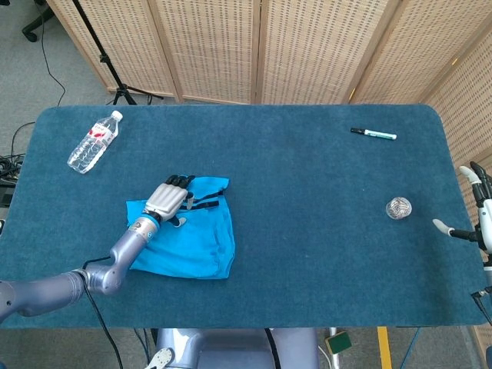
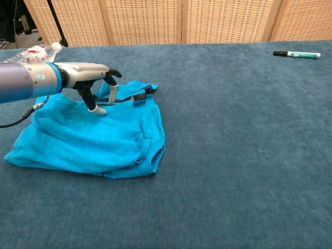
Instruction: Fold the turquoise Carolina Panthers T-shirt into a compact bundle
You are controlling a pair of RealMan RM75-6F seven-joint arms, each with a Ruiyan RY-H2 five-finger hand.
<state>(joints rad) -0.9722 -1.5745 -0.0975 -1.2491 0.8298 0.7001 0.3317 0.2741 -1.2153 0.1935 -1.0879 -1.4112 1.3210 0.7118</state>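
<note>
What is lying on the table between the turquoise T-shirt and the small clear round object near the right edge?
Nothing. In the head view, only bare blue table runs from the T-shirt to the clear round object. The marker lies farther back, off that line.
</note>
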